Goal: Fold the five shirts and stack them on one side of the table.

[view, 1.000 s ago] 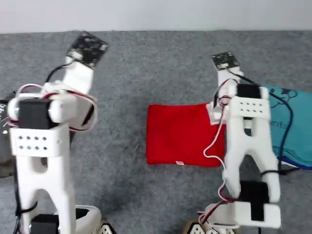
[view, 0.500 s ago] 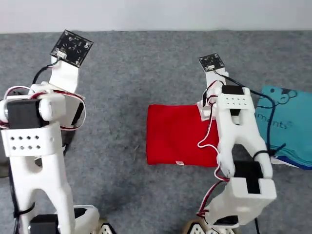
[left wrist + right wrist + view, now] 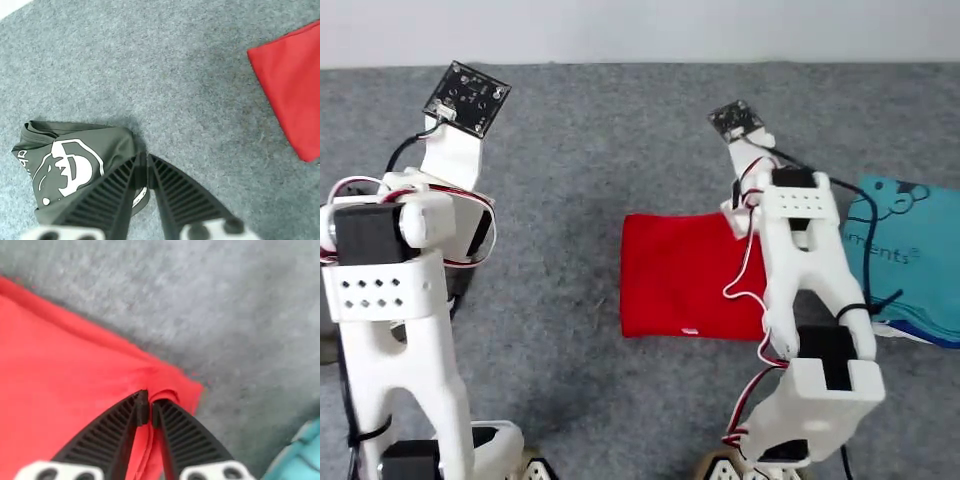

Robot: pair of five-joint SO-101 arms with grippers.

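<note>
Right jaws closed, corner fold of red shirt (image 3: 65, 365) pinched at tips; remainder flat on table (image 3: 210, 295) beneath jaws. Fabric judged light, limp; corner or hem grip advised. Left jaws closed, empty, dark shirt (image 3: 75, 165) just beside.

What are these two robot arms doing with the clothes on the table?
They are folding shirts. The right gripper is shut on a corner of the red shirt, which lies folded flat mid-table. The left gripper is shut, holding nothing, over the grey table beside a dark shirt. A teal shirt lies beside the right arm.
</note>
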